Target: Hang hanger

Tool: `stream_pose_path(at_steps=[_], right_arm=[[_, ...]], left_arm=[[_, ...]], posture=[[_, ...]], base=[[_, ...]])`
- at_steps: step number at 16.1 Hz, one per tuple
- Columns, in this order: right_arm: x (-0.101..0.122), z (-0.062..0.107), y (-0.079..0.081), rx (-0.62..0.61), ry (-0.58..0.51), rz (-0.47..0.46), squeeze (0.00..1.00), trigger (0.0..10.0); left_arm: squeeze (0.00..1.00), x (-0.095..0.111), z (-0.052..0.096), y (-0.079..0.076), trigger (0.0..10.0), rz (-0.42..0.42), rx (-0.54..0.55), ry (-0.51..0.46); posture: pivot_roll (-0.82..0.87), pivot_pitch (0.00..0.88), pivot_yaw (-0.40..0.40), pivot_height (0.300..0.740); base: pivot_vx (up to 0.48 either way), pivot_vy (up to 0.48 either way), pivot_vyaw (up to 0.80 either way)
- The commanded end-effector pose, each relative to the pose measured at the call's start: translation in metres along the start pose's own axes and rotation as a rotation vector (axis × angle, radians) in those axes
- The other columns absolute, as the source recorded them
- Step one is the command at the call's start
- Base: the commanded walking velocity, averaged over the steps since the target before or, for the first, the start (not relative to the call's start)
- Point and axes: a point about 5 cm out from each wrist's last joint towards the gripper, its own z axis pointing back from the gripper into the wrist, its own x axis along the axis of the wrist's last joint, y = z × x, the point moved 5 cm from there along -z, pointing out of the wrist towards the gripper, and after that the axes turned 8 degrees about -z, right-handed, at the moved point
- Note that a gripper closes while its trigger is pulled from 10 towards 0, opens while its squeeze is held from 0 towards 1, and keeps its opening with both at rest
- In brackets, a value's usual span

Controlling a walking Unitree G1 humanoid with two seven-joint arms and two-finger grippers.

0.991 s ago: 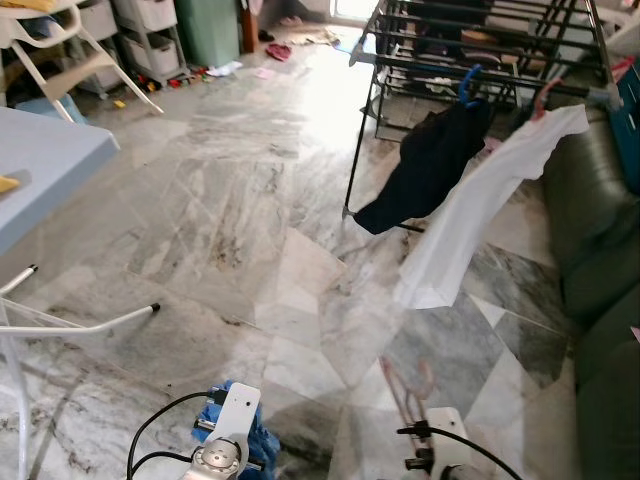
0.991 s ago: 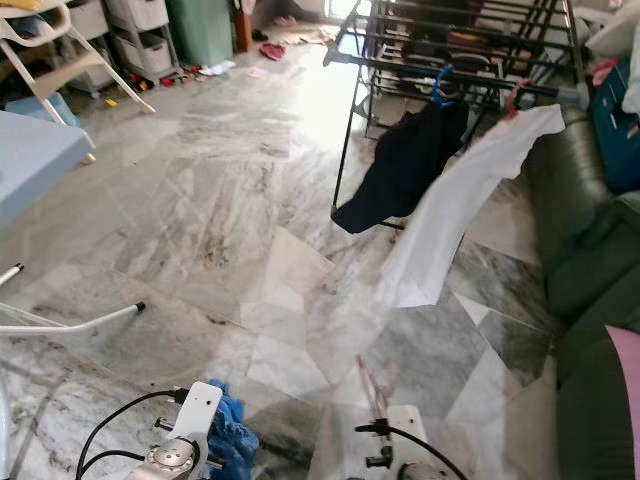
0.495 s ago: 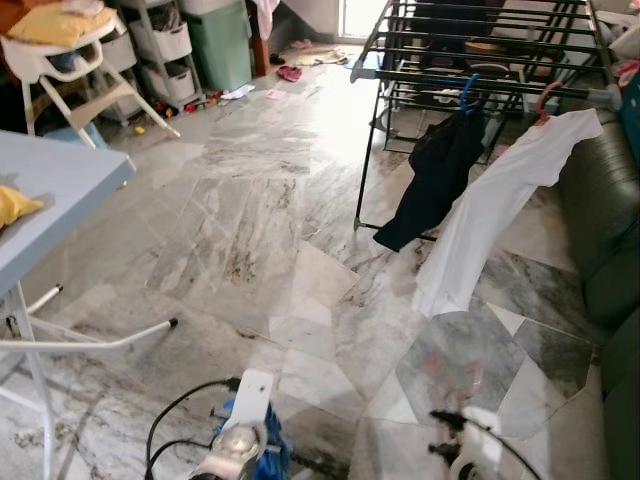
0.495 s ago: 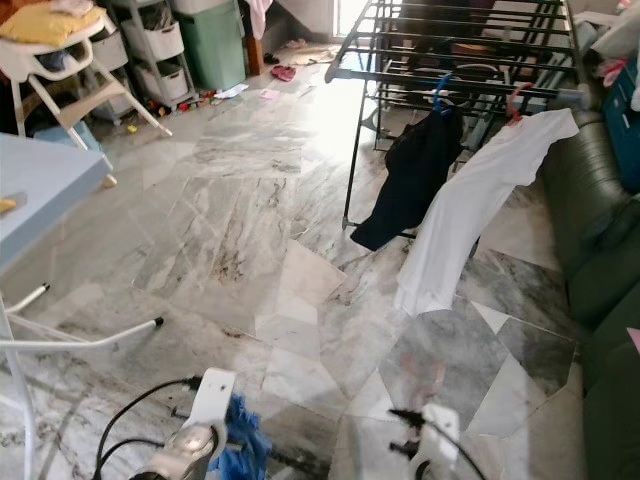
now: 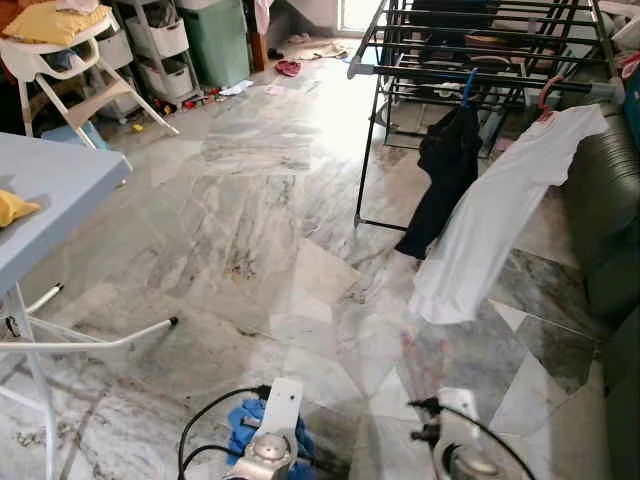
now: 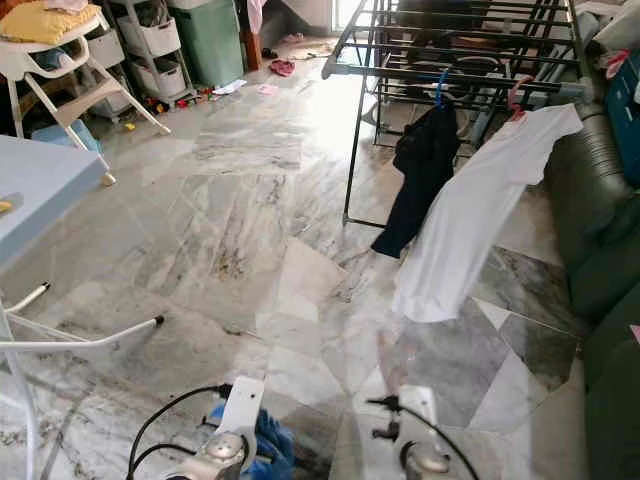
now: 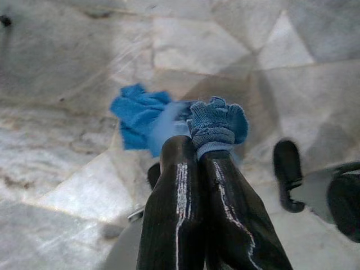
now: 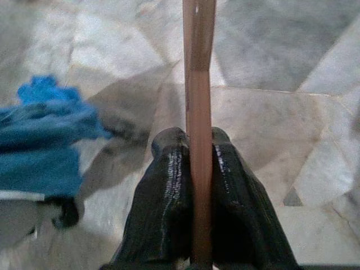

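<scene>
Right claw [image 8: 198,169] was closed tightly on a pink hanger [image 8: 198,84], held low in front of the body; left claw [image 7: 197,163] was pinched shut on a blue cloth [image 7: 140,112]. Carrying step was judged in hand, hanger not yet hung. Next, an approach to the drying rack [image 5: 480,40] and a lift to a free bar were judged necessary. Floor [image 5: 250,200] was grey marble tile, near a blue table [image 5: 50,190] and dark sofa [image 5: 610,200].

Home: drying rack [image 5: 480,60], sofa [image 5: 610,200]
</scene>
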Motion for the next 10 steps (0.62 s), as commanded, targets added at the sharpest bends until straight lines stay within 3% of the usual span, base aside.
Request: stream_pose_path(at_steps=[1, 4, 7, 8, 10], right_arm=[[-0.012, 0.001, 0.005, 0.017, 0.036, 0.002, 0.00, 10.0], [-0.017, 0.002, -0.001, -0.007, 0.047, -0.012, 0.00, 10.0], [-0.026, 0.005, -0.009, -0.031, 0.068, -0.011, 0.00, 10.0], [-0.028, 0.005, -0.012, -0.041, 0.069, -0.011, 0.00, 10.0], [-0.021, 0.005, -0.019, -0.057, 0.044, -0.042, 0.00, 10.0]], left_arm=[[0.00, -0.019, 0.003, -0.010, 10.0, -0.022, -0.003, 0.050], [0.00, -0.030, 0.006, -0.010, 10.0, -0.011, 0.040, 0.076], [0.00, -0.035, 0.007, 0.002, 10.0, -0.016, 0.132, 0.076], [0.00, -0.035, 0.007, 0.004, 10.0, 0.036, 0.151, 0.082], [0.00, -0.011, 0.005, -0.009, 10.0, 0.069, 0.105, 0.027]], posture=[[-0.17, 0.071, 0.049, 0.740], [-0.16, 0.075, 0.048, 0.740], [-0.15, 0.079, 0.047, 0.740], [-0.13, 0.085, 0.043, 0.740], [-0.12, 0.089, 0.041, 0.740]], base=[[0.000, 0.000, 0.00], [0.000, 0.000, 0.00], [0.000, 0.000, 0.00], [0.000, 0.000, 0.00], [0.000, 0.000, 0.00]])
